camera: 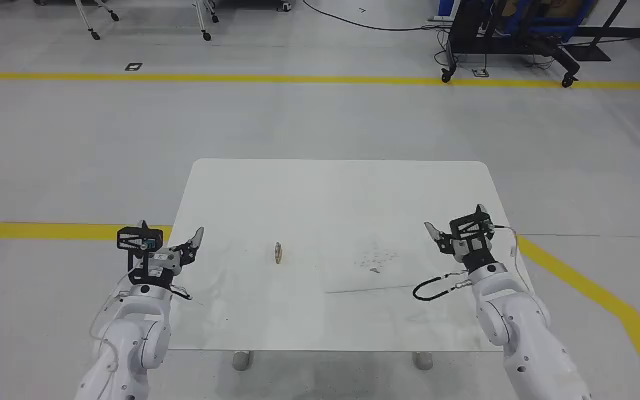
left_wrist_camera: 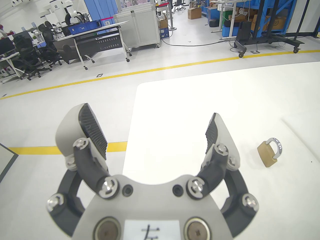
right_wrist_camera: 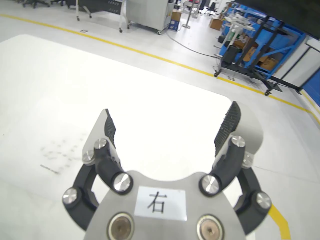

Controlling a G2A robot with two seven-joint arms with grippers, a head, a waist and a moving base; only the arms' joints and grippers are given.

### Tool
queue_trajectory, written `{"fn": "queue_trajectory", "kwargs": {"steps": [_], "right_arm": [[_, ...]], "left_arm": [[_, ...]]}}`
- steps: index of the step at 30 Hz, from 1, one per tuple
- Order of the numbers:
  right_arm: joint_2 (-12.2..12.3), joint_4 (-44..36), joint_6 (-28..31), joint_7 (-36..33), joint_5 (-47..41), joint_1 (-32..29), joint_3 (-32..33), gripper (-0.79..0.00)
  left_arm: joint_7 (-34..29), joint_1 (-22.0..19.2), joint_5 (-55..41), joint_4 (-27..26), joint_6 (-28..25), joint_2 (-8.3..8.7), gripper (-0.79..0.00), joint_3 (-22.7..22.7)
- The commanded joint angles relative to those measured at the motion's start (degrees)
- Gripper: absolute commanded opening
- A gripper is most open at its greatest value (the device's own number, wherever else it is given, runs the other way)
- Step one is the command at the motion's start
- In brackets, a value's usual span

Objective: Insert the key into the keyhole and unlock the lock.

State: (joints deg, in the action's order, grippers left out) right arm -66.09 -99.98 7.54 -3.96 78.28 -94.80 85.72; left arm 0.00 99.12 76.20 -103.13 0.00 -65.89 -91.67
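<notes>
**On the white table: padlock left of centre, both grippers empty**

Top view: on the table (camera: 330, 200) the brass padlock (camera: 278, 253) lies left of centre, nearer the left arm. The left gripper (camera: 170, 238) sits at the table's left edge and the right gripper (camera: 457, 222) near its right edge. Both are spread wide, hold nothing, and are well apart from the lock. A speck among smudges (camera: 368, 255) may be the key (camera: 375, 267); it is too small to be sure.

Left wrist view: the left gripper (left_wrist_camera: 150, 116) is wide with bare pads. The padlock (left_wrist_camera: 268, 154) lies on its side, off to one side of the fingers.

Right wrist view: the right gripper (right_wrist_camera: 171, 111) is wide and empty. A thin dark streak could be the key (right_wrist_camera: 50, 169).

Step, as judged: first pickups. Pinch the lock body across its flat faces with the keyhole end left exposed. Take the key low, by its head, with the blade free.
</notes>
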Motion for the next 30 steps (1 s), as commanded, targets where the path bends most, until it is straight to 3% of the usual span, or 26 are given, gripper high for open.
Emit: {"fn": "queue_trajectory", "kwargs": {"steps": [1,4,15,18,24,26,30], "right_arm": [[-0.1,2.5,4.3,-1.7,-1.0,2.9,-2.7,0.0],[-0.6,5.6,5.7,-3.8,-2.0,6.5,-5.5,0.0],[-0.6,6.1,6.7,-3.9,-2.6,6.4,-5.9,0.0],[-0.4,9.0,16.0,-5.4,-5.0,8.9,-7.2,0.0],[0.8,15.7,41.4,-6.2,-2.9,15.6,-9.4,0.0],[1.2,16.5,46.5,-6.6,0.6,17.0,-10.2,0.0],[1.7,17.5,50.5,-7.5,9.1,19.0,-13.2,0.0]], "left_arm": [[0.0,0.0,0.0,0.0,0.0,0.0,0.0,0.0],[0.0,0.0,0.0,0.0,0.0,0.0,0.0,0.0],[0.0,0.0,0.0,0.0,0.0,0.0,0.0,0.0],[0.0,0.0,0.0,0.0,0.0,0.0,0.0,0.0],[0.0,0.0,0.0,0.0,0.0,0.0,0.0,0.0],[0.0,0.0,0.0,0.0,0.0,0.0,0.0,0.0],[0.0,0.0,0.0,0.0,0.0,0.0,0.0,0.0]]}}
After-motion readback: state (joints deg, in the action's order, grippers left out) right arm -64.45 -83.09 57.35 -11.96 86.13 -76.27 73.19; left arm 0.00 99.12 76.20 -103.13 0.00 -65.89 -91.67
